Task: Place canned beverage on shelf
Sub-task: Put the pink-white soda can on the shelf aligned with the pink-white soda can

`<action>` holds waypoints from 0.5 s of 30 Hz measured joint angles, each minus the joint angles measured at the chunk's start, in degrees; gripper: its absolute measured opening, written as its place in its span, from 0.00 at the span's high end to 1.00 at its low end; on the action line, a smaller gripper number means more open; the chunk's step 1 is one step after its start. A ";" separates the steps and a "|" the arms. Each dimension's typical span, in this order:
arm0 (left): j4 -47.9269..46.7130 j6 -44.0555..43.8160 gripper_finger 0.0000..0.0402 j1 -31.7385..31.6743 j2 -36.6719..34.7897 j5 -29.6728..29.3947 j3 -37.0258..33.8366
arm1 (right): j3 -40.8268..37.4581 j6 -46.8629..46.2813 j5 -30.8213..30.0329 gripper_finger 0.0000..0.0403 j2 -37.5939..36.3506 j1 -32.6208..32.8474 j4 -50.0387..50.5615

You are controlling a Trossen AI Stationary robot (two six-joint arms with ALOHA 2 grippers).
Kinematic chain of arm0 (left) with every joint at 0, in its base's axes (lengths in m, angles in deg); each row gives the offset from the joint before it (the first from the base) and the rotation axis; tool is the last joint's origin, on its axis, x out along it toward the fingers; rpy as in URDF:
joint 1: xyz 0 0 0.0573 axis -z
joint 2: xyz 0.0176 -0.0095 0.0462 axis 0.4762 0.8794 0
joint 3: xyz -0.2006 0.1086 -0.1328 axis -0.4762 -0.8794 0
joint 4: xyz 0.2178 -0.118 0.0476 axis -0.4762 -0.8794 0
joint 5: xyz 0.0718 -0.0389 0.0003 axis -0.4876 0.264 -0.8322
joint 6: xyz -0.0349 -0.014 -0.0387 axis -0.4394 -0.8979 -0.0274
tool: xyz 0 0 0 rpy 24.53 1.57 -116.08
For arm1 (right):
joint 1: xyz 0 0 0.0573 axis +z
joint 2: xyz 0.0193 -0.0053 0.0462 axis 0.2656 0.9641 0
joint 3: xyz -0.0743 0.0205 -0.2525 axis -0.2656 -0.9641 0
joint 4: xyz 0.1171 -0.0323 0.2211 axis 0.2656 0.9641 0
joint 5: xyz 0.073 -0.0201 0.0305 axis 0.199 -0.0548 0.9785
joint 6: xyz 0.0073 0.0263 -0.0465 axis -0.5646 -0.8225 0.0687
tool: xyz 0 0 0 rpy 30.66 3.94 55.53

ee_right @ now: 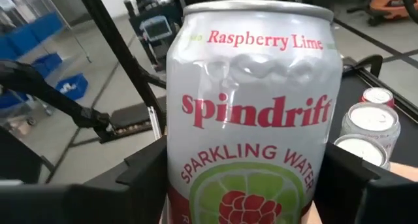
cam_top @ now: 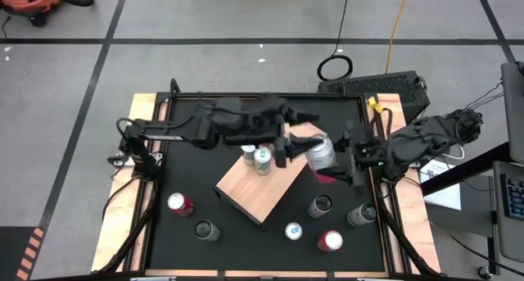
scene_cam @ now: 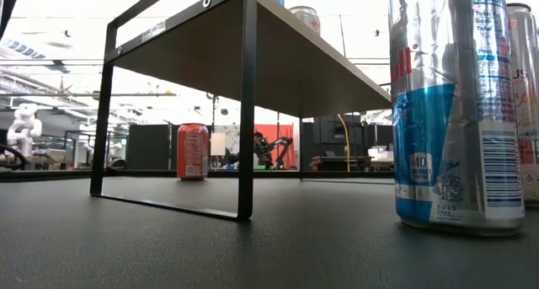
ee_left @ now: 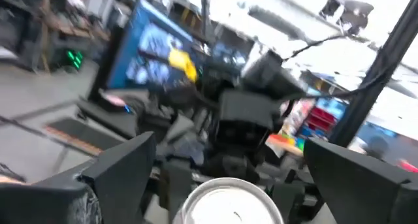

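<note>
The shelf (cam_top: 254, 191) is a tan board on a black frame (scene_cam: 247, 112) at the table's middle, with two cans (cam_top: 262, 158) standing on its far part. Above its right corner my right gripper (cam_top: 334, 162) is shut on a silver Spindrift can (ee_right: 255, 119), which also shows in the high view (cam_top: 320, 152). My left gripper (cam_top: 286, 152) comes from the left and is open. Its fingers (ee_left: 124, 165) stand wide on either side of that can's top (ee_left: 228, 201) and do not touch it. My right gripper pinches the can's lower body (ee_right: 176, 185) between its two fingers (ee_right: 366, 181), one on each side of the round wall. It comes nearly level from the table's right side. The can stands roughly upright in the hold, lifted clear above the shelf.
Several loose cans stand on the black table near its front edge: one at the left (cam_top: 180, 203), one beside it (cam_top: 206, 229), others right of the shelf (cam_top: 321, 205) (cam_top: 329, 241). A tall blue-and-silver can (scene_cam: 459, 112) stands close to the low camera.
</note>
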 joint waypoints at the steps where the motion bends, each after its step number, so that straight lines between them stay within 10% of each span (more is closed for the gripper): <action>1: -0.27 0.76 0.02 0.00 -0.88 -0.99 0.02 | 0.00 0.02 0.00 0.33 -0.43 0.00 -0.58; 15: -7.91 -0.13 0.02 5.14 -4.28 -8.64 0.04 | 0.04 6.84 -0.22 0.33 -4.98 0.00 -17.32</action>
